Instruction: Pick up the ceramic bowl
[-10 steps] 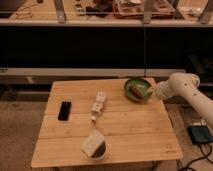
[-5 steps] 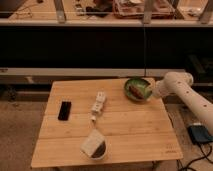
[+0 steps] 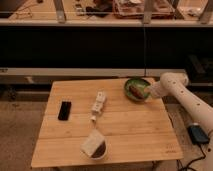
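**Gripper arrives at the bowl's rim; lift not yet begun**

The ceramic bowl (image 3: 134, 90) sits flat near the far right corner of the wooden table (image 3: 131, 126), green with a reddish-brown object inside. The gripper (image 3: 149, 92) is at the bowl's right rim, meeting it in this view. It is half open; whether it has any hold on the rim, I cannot tell.

Over the last 1 second the white arm (image 3: 172, 85) has edged slightly left toward the bowl, while the bowl has kept its spot on the wood. I judge the reach about finished, with gripping and raising still to come.

Farther out lie 3 other things: a white oblong object (image 3: 99, 104) mid-table, a dark phone (image 3: 64, 110) at the left, and a small white bowl (image 3: 95, 146) near the front edge. All are well apart from the bowl.
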You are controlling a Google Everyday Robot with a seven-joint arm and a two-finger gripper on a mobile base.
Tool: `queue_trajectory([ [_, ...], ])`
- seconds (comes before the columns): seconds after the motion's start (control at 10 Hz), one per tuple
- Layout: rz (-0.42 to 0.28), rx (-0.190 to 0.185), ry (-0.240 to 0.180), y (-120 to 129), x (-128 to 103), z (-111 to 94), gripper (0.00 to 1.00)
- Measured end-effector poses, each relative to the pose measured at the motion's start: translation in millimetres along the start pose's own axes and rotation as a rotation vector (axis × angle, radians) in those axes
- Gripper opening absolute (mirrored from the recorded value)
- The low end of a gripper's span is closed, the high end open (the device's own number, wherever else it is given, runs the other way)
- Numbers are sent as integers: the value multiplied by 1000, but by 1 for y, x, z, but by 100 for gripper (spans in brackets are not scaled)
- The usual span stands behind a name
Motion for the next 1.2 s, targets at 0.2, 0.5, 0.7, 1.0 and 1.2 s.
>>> queue_trajectory([
  [0.2,1,-17,0,1,0,9,50],
  [0.5,2,-41,5,3,1,23,45],
  [0.7,11,-55,12,2,2,30,21],
  [1.0,17,-61,15,-1,2,33,0],
  [1.2,14,-53,18,-5,3,25,0],
])
